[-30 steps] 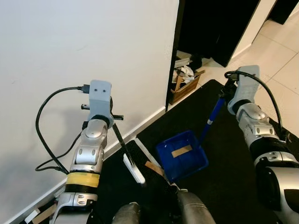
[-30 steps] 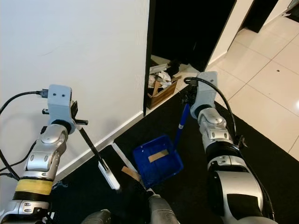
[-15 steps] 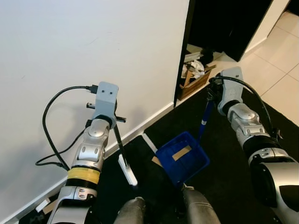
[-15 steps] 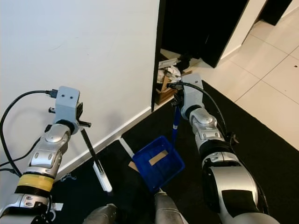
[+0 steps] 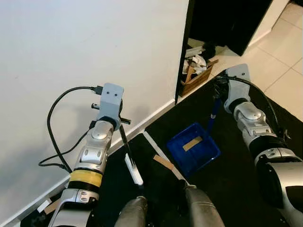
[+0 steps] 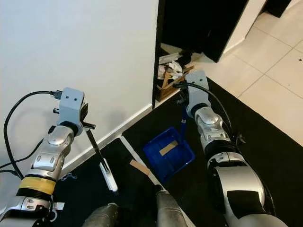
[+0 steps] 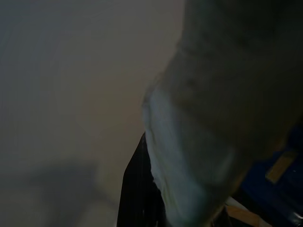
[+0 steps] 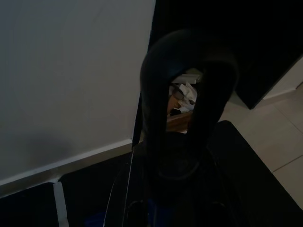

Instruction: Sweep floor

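Your right gripper [image 5: 218, 91], jaws clamped on the handle, has drawn the blue plastic dustpan [image 5: 193, 149] rightward off the loose tan cardboard strip [image 5: 163, 162] on the black mat, while your left gripper [image 5: 119, 126] grips the white-headed brush [image 5: 133, 171] beside it, so that strip remains unswept.

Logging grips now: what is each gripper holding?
Left gripper: shut on the brush.
Right gripper: shut on the dustpan handle.
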Motion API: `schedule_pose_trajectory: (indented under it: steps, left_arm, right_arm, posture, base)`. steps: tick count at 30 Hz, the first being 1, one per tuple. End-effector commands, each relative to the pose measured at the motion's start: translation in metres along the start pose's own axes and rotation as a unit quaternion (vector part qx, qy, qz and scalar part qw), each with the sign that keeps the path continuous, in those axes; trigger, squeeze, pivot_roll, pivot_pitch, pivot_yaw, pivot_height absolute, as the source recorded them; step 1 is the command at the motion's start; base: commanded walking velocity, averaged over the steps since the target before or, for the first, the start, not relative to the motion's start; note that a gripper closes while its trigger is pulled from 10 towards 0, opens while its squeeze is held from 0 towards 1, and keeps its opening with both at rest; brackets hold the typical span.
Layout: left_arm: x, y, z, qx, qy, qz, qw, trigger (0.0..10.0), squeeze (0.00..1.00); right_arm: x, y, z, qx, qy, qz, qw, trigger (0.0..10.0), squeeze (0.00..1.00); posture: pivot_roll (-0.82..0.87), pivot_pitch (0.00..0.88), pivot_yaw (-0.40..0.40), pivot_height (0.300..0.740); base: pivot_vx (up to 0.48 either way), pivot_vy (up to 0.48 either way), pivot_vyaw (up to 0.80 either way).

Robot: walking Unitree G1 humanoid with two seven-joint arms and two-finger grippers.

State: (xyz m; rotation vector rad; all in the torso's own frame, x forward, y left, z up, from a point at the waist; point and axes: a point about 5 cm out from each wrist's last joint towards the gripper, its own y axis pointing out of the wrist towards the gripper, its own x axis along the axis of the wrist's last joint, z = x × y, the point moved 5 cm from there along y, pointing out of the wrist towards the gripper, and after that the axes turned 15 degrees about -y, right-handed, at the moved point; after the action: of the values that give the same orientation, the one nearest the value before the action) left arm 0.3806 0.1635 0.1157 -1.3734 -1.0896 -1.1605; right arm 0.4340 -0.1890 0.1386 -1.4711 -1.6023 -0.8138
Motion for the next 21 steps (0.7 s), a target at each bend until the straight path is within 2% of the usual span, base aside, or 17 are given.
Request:
schedule_pose_trajectory:
  steps: [1, 5, 8, 10, 15, 18, 21]
  left_arm:
    - [-0.012, -0.006, -0.013, -0.031, -0.043, 0.014, 0.998, 10.0, 0.00]
    - [-0.014, -0.010, -0.020, -0.050, -0.070, 0.016, 0.996, 10.0, 0.00]
    - [-0.013, -0.011, -0.021, -0.053, -0.074, 0.016, 0.996, 10.0, 0.00]
    - [-0.017, -0.016, -0.030, -0.076, -0.110, 0.028, 0.991, 10.0, 0.00]
    - [-0.020, -0.016, -0.036, -0.074, -0.123, 0.031, 0.989, 10.0, 0.00]
    - [-0.017, -0.011, -0.031, -0.044, -0.108, 0.017, 0.993, 10.0, 0.00]
    - [-0.005, -0.003, -0.020, -0.010, -0.050, -0.006, 0.999, 10.0, 0.00]
  right_arm:
    - [-0.015, -0.007, 0.014, -0.003, 0.011, 0.007, 1.000, 10.0, 0.00]
    - [-0.021, -0.012, 0.024, -0.015, 0.019, 0.006, 1.000, 10.0, 0.00]
    - [-0.022, -0.013, 0.026, -0.017, 0.019, 0.006, 1.000, 10.0, 0.00]
    - [-0.025, -0.016, 0.039, -0.019, 0.035, 0.003, 0.999, 10.0, 0.00]
    - [-0.024, -0.016, 0.043, -0.013, 0.038, -0.001, 0.999, 10.0, 0.00]
    - [-0.022, -0.016, 0.043, -0.013, 0.038, -0.008, 0.999, 10.0, 0.00]
    - [-0.019, -0.016, 0.038, -0.013, 0.039, -0.019, 0.999, 10.0, 0.00]
  posture:
    - [0.06, 0.267, 0.069, 0.740]
    - [0.07, 0.272, 0.073, 0.740]
    - [0.08, 0.275, 0.076, 0.740]
    - [0.09, 0.274, 0.082, 0.740]
    - [0.08, 0.272, 0.080, 0.740]
    - [0.07, 0.271, 0.080, 0.740]
    - [0.06, 0.270, 0.085, 0.740]
  base:
    - [0.000, 0.000, 0.00]
    - [0.000, 0.000, 0.00]
    - [0.000, 0.000, 0.00]
    - [0.000, 0.000, 0.00]
    - [0.000, 0.000, 0.00]
    - [0.000, 0.000, 0.00]
    - [0.000, 0.000, 0.00]
